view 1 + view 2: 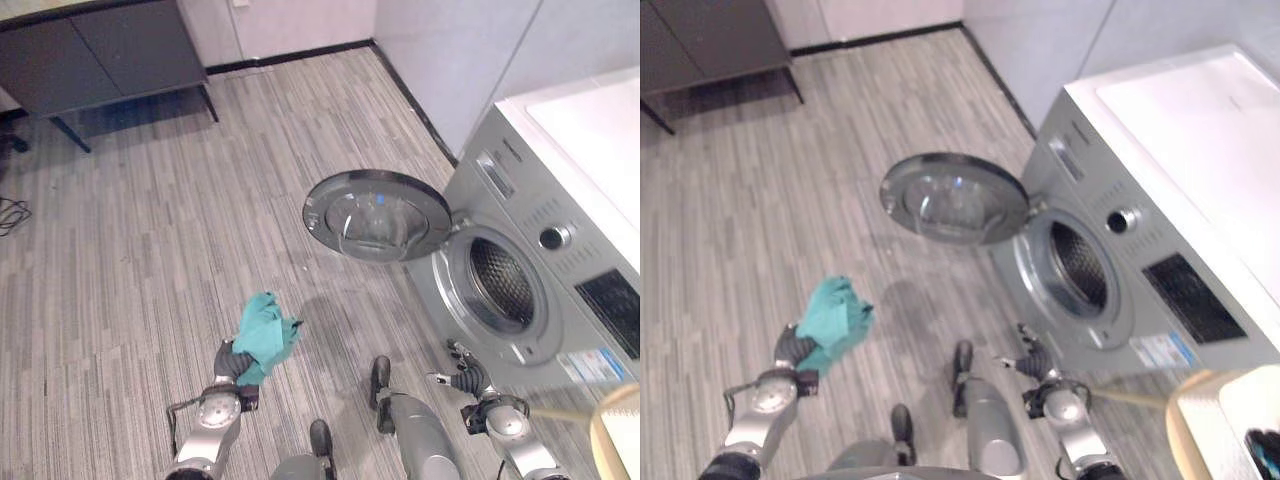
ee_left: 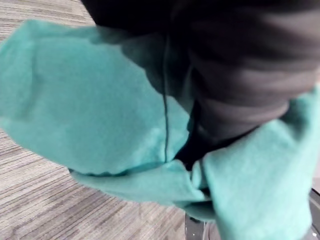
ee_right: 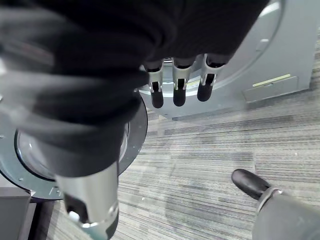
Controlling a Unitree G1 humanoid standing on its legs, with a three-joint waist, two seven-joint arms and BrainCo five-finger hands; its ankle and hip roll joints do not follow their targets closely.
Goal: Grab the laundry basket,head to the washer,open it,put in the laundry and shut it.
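Left hand (image 1: 232, 362) clutching a crumpled teal cloth garment (image 1: 265, 335), dark cover wrapped in the fabric in the left wrist view; cloth bunching up and out toward 12 o'clock of the hand, hanging above the grey striped plank floor (image 1: 150, 260). Right hand (image 1: 468, 376) hovering empty, fingers (image 3: 179, 86) reaching out straight and relaxed, pointing at the lower front of the silver front-loading washer (image 1: 560, 290).

Progress, judging from the layout: washer reached, round glass-centred door (image 1: 377, 214) swinging wide open toward 9 o'clock of the drum opening (image 1: 500, 282), so opening looking done. Loading looking underway but not finished: garment well apart from the drum, sitting at roughly 8 o'clock of the opening, with the open door between at 10 o'clock. White laundry basket (image 1: 1205, 425) parked at 5 o'clock in the head views, just beside the washer front, something dark and blue showing inside at the frame edge; too cropped for telling what.

Remaining: carrying the teal piece across to 2 o'clock of the left hand and into the drum, emptying whatever else the basket holds, closing the door. Dark cabinet (image 1: 100, 50) at 11 o'clock, irrelevant.
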